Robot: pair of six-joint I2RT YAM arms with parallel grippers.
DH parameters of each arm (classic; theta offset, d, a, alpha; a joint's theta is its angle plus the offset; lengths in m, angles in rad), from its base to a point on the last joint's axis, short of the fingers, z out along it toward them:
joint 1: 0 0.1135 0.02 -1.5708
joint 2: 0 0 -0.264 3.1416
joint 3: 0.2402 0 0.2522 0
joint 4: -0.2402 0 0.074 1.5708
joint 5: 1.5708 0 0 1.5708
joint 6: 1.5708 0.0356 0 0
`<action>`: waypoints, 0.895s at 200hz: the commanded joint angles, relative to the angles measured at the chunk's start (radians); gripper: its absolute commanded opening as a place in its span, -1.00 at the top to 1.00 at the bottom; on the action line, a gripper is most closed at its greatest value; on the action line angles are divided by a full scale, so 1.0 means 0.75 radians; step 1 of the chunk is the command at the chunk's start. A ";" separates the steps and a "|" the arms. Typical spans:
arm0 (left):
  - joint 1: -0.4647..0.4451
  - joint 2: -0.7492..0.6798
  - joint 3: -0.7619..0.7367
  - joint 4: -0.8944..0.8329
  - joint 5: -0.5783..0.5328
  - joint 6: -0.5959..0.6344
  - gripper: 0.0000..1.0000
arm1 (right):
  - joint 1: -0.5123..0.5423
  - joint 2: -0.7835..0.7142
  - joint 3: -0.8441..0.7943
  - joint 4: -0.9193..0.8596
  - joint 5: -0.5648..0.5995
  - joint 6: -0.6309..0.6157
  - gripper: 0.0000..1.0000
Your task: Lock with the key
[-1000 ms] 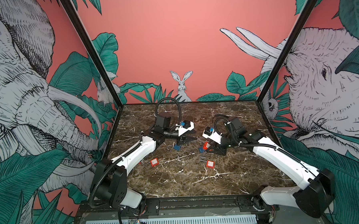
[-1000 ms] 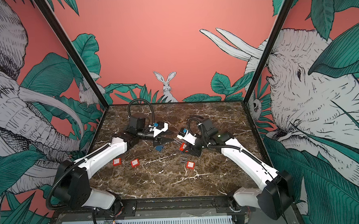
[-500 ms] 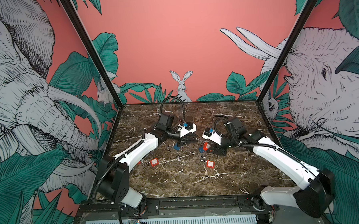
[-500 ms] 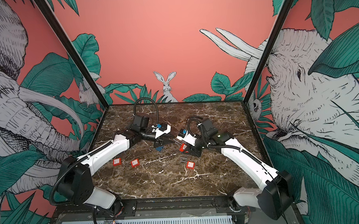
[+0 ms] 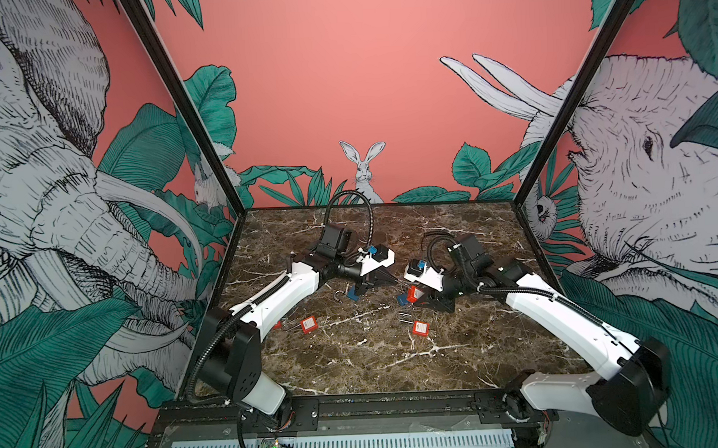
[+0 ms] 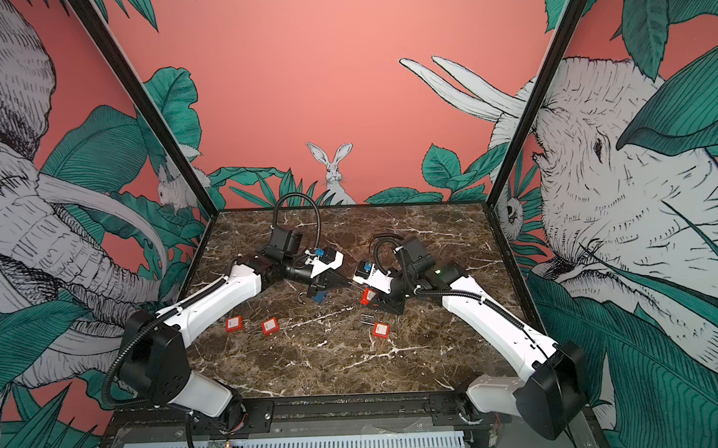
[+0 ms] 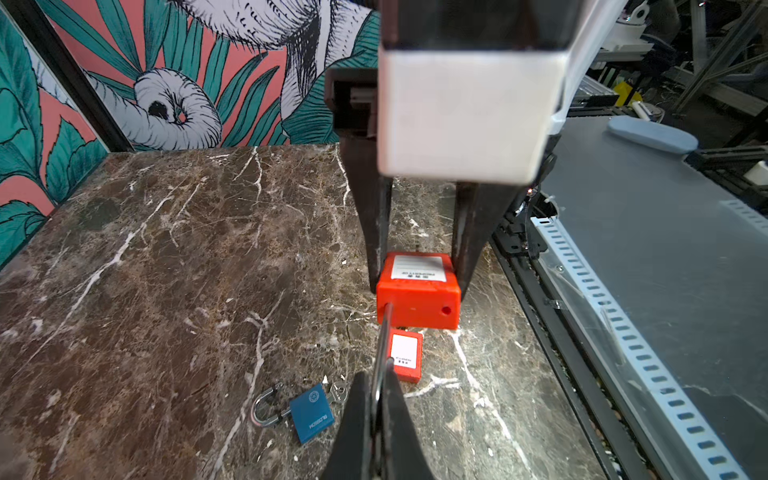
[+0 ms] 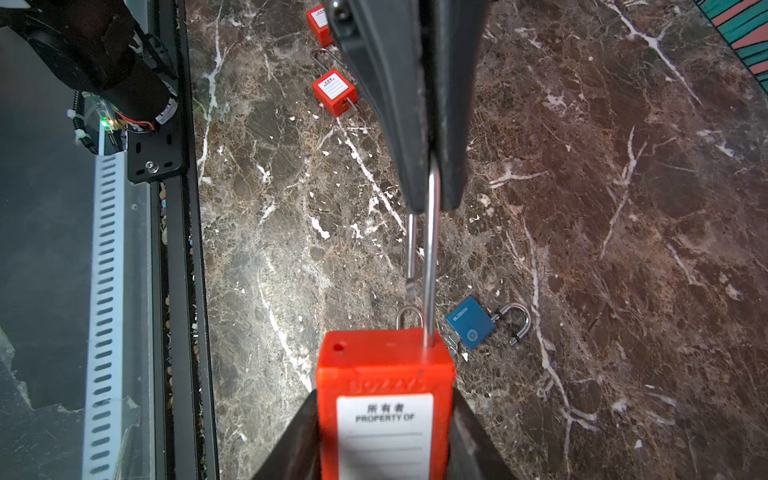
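Moved: left gripper point(image 7: 376, 384) swung in toward the right arm and closed, now pinched tight on the steel shackle point(image 8: 430, 257) of the red padlock point(image 7: 417, 303). Opposite, right gripper point(image 8: 384, 399) clamps the padlock's body, fingers against both sides. Padlock held above the marble tabletop point(image 7: 166, 270), shackle's free leg out of its hole. Blue padlock point(image 7: 311, 413) lies on the marble nearby.

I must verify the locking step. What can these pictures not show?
- Keyhole of the red plastic padlock: all views, underside faces into the right claw.
- Bend of the steel shackle: both wrist views, buried inside the shut left claw.
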 commanded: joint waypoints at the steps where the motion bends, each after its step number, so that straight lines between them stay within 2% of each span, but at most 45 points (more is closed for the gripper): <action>1: -0.010 -0.012 0.027 -0.008 0.071 0.003 1.00 | 0.013 -0.042 0.052 0.000 -0.017 -0.062 -0.40; 10: -0.011 -0.027 0.000 0.054 0.076 -0.036 1.00 | 0.012 -0.061 0.065 -0.041 0.023 -0.111 -0.52; 29: -0.010 -0.079 -0.119 0.303 0.068 -0.208 1.00 | 0.005 -0.123 0.063 -0.097 0.196 -0.178 -0.58; 53: -0.011 -0.138 -0.326 0.873 0.028 -0.559 1.00 | -0.034 -0.204 0.002 -0.088 0.301 -0.224 -0.58; 67: -0.018 -0.148 -0.391 1.054 -0.005 -0.671 1.00 | -0.062 -0.217 -0.003 -0.116 0.307 -0.257 -0.55; 79: -0.043 -0.159 -0.418 1.083 -0.035 -0.674 1.00 | -0.083 -0.215 0.019 -0.181 0.252 -0.322 -0.54; 127: -0.119 -0.190 -0.443 1.128 -0.087 -0.651 1.00 | -0.112 -0.087 0.141 -0.375 0.109 -0.377 -0.37; 179: -0.159 -0.195 -0.443 1.147 -0.076 -0.653 1.00 | -0.122 -0.064 0.124 -0.334 0.089 -0.405 -0.28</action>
